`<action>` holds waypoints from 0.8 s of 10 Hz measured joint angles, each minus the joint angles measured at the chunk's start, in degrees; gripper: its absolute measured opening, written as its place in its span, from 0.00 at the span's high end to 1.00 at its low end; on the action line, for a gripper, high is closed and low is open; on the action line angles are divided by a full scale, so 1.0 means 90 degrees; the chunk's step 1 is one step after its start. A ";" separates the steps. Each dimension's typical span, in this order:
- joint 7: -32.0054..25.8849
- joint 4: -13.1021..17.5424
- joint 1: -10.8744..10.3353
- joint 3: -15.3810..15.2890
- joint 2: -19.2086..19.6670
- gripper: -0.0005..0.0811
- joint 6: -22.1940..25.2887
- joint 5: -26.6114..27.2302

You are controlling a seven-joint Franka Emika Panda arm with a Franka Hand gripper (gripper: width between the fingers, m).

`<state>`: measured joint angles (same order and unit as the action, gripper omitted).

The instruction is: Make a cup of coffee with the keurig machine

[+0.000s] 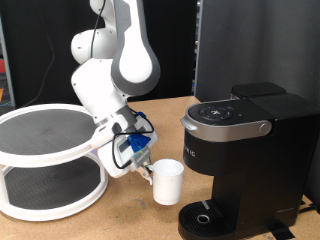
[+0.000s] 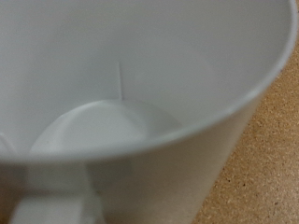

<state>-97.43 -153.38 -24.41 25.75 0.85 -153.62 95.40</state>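
The cup [image 1: 167, 182] is a plain white mug standing upright just to the exterior view's left of the keurig machine [image 1: 245, 150], beside its drip tray [image 1: 205, 216]. My gripper [image 1: 147, 170] is at the cup's handle side and shut on the handle. The wrist view is filled by the cup [image 2: 140, 84], seen from close above: its empty white inside, its rim, and part of the handle [image 2: 33, 210]. The fingers do not show there. The machine is black, with its lid down.
A white two-tier round rack [image 1: 45, 150] with dark mesh shelves stands at the exterior view's left, close to the arm. The brown tabletop [image 1: 130, 220] shows in front. A dark panel stands behind the machine.
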 joint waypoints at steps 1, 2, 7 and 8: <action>-0.0011 0.0093 -0.0013 -0.0077 0.0095 0.91 -0.0001 0.0137; -0.0033 0.0182 -0.0017 -0.0157 0.0185 0.91 -0.0001 0.0258; -0.0162 0.0597 -0.0036 -0.0494 0.0594 0.91 -0.0009 0.0761; -0.0170 0.0660 -0.0037 -0.0541 0.0662 0.91 -0.0014 0.0822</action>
<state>-98.95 -147.44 -24.74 20.88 6.81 -153.75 102.80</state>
